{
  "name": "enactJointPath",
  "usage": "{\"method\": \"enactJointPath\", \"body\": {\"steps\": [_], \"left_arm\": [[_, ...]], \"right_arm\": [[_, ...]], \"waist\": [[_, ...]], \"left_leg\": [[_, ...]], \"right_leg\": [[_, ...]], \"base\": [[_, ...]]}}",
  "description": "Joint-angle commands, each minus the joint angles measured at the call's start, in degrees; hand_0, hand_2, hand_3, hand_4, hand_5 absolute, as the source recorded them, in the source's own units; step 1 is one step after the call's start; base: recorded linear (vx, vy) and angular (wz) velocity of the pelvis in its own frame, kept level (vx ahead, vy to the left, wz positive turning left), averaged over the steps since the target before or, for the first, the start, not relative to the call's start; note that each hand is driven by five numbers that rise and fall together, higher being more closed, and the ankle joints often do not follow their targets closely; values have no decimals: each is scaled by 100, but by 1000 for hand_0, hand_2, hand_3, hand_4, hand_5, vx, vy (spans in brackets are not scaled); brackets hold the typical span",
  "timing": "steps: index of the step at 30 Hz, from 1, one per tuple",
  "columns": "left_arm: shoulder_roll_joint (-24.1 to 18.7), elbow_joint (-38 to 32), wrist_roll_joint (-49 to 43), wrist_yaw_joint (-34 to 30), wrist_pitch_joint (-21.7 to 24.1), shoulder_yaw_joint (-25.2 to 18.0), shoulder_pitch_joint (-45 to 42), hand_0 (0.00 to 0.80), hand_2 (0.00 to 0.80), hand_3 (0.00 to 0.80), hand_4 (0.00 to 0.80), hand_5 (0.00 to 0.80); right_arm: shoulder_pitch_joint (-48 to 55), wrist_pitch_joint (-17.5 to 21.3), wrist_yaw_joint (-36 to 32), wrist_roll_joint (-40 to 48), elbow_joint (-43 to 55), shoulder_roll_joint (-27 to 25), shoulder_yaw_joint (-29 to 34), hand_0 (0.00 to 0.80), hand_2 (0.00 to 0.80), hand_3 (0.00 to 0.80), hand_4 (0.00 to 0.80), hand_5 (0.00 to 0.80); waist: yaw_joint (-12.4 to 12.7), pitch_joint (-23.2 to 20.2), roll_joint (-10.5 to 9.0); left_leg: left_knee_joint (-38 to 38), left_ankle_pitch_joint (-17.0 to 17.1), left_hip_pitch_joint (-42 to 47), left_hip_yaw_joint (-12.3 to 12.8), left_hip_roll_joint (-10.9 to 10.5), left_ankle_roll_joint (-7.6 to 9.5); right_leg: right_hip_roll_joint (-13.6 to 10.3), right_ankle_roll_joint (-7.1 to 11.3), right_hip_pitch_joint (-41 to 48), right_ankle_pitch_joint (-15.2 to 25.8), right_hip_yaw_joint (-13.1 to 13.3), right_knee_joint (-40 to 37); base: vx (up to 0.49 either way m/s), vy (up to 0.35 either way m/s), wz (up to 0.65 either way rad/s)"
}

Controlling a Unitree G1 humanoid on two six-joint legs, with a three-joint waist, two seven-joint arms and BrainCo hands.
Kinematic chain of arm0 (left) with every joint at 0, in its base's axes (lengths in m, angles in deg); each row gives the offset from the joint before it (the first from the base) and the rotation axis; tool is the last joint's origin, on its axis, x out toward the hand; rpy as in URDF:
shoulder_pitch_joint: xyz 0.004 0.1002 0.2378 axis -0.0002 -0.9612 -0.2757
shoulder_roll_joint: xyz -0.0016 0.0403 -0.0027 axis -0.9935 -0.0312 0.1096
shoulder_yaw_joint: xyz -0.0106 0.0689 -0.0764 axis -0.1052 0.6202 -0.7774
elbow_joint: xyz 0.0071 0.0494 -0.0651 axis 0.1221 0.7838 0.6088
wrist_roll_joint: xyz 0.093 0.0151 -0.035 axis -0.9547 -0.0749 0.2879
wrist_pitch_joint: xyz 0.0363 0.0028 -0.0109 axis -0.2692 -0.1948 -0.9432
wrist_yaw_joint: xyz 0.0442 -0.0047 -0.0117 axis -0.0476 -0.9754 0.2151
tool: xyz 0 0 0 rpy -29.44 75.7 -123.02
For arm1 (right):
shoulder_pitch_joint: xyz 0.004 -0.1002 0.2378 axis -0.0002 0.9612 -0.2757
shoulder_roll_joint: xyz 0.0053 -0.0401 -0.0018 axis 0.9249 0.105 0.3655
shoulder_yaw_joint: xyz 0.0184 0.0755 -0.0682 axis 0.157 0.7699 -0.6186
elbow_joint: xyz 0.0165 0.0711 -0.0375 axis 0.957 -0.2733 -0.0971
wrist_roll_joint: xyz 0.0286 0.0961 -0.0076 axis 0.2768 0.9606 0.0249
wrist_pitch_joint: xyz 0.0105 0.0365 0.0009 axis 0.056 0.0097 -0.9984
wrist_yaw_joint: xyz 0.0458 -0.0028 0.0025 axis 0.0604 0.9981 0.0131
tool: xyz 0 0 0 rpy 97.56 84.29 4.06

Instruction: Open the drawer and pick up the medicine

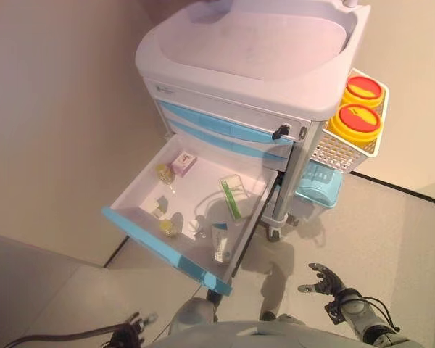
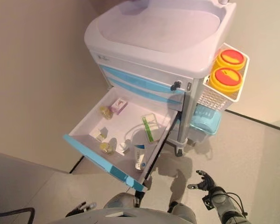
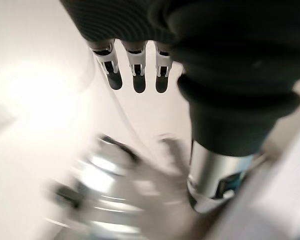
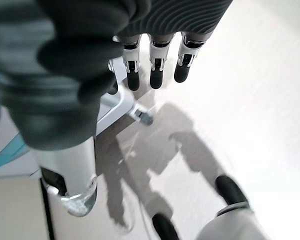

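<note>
With the drawer [image 1: 141, 217] already pulled out, medicine vials and boxes [image 1: 230, 196] on its floor, and both my right hand [image 1: 325, 280] and left hand [image 3: 135, 67] low, slack-fingered and empty, I risk nudging its blue front edge when reaching in.

Beige room, medical cart by wall
Plain beige wall [image 1: 51, 109] left, pale speckled floor [image 1: 391, 239], dark seam along the far wall's base [image 1: 399, 185], warm light.
</note>
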Motion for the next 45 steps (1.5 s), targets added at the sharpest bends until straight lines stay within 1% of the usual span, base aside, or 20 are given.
{"method": "enactJointPath", "body": {"steps": [1,3,5,6,9,10,13,16,19,22,25,27,31,35,36,41,42,45], "left_arm": [[-207,-123,-833,100,-66,180,225,0,0,0,0,0],[-190,-139,-784,168,-173,332,225,0,0,0,0,0],[-169,-134,-874,237,-220,336,206,0,0,0,0,0],[-164,-132,-989,238,-225,354,187,0,0,0,0,0],[-128,-25,-1181,240,-175,552,190,0,0,0,0,0],[-113,28,-1208,243,-147,637,213,0,0,0,0,0],[-88,80,-1197,223,-154,769,301,0,0,0,0,0],[-66,55,-1156,223,-80,867,395,0,0,0,0,0],[-51,-11,-1161,324,-30,1027,474,0,0,0,0,0],[-39,-25,-896,333,-90,1110,537,0,0,0,0,0],[13,-8,-466,298,-189,1042,608,0,0,0,0,0],[44,-12,-371,301,-190,1008,612,0,0,0,0,0],[58,-132,-340,392,-127,1069,569,0,0,0,0,0],[3,-247,-279,415,-151,1061,510,0,0,0,0,0],[-22,-276,-271,424,-195,1059,501,0,0,0,0,0],[-129,-314,-316,408,-350,970,466,0,0,0,0,0],[-154,-321,-349,394,-402,944,465,0,0,0,0,0],[-165,-336,-408,373,-489,876,430,0,0,0,0,0]], "right_arm": [[-21,212,564,-9,1135,-110,-31,0,0,0,0,0],[139,110,673,2,1994,-181,-49,0,0,0,0,0],[337,-58,699,-232,3258,-259,-101,0,0,0,0,0],[422,9,726,-401,3764,-304,-106,0,0,0,0,0],[483,325,491,-575,5066,-597,-126,0,0,0,0,0],[447,513,354,-667,5580,-735,-132,0,0,0,0,0],[305,856,-30,-799,6646,-1095,-171,0,0,0,0,0],[48,1245,-410,-541,7379,-1430,-288,0,0,0,0,0],[-305,1618,-761,-520,7892,-1572,-577,0,0,0,0,0],[-752,1674,-965,-398,8076,-1635,-941,0,0,0,0,0],[-1445,1464,-1086,-402,8058,-1465,-1476,0,0,0,0,0],[-1750,1310,-1099,-492,7950,-1324,-1746,0,0,0,0,0],[-2377,976,-1112,-888,7450,-1020,-2362,0,0,0,0,0],[-2655,850,-1021,-1324,6902,-960,-2741,0,0,0,0,0],[-2731,767,-1003,-1477,6705,-935,-2836,0,0,0,0,0],[-2917,429,-836,-1863,5899,-863,-3187,0,0,0,0,0],[-2964,297,-841,-1939,5734,-847,-3249,0,0,0,0,0],[-2978,97,-763,-2127,5333,-779,-3369,0,0,0,0,0]], "waist": [[-213,171,-292],[-346,169,-323],[-495,168,-377],[-561,168,-400],[-727,150,-434],[-780,135,-438],[-863,104,-443],[-867,82,-443],[-771,65,-441],[-631,62,-441],[-399,59,-453],[-263,58,-459],[90,78,-436],[373,95,-388],[465,94,-378],[733,90,-343],[804,88,-341],[942,62,-350]], "left_leg": [[276,-779,252,81,-484,431],[235,-816,302,181,-477,491],[182,-858,353,289,-480,547],[152,-874,378,336,-481,566],[79,-910,426,493,-477,614],[58,-925,433,556,-475,624],[45,-958,429,711,-465,635],[40,-988,427,803,-460,643],[60,-1009,398,830,-476,651],[69,-1013,380,795,-491,662],[70,-1005,374,693,-512,676],[81,-994,358,613,-523,680],[53,-915,333,317,-557,667],[-42,-790,300,6,-574,632],[-86,-737,289,-94,-580,615],[-349,-512,298,-432,-557,524],[-411,-460,298,-513,-554,503],[-495,-380,283,-672,-550,449]], "right_leg": [[64,411,595,934,672,-1210],[88,436,579,979,793,-1246],[109,471,554,1036,927,-1294],[114,493,536,1066,983,-1314],[137,556,473,1139,1150,-1357],[139,590,436,1166,1210,-1371],[124,664,356,1233,1328,-1410],[95,714,313,1274,1369,-1446],[47,759,292,1300,1349,-1473],[10,765,303,1291,1307,-1469],[-42,745,352,1254,1195,-1449],[-69,723,378,1222,1107,-1417],[-116,654,464,1150,866,-1368],[-154,605,549,1094,608,-1372],[-162,599,570,1084,525,-1373],[-171,575,701,1038,190,-1428],[-170,570,728,1028,108,-1439],[-175,563,796,1001,-63,-1479]], "base": [[39,19,-34],[28,15,-35],[13,10,-24],[6,9,-30],[2,15,-36],[-6,28,-31],[-14,31,-27],[-21,25,-23],[-23,19,-14],[-6,4,-1],[3,-4,8],[3,-7,30],[-1,1,37],[-15,9,46],[-13,-7,48],[3,-14,52],[14,-23,35],[14,-17,43]]}}
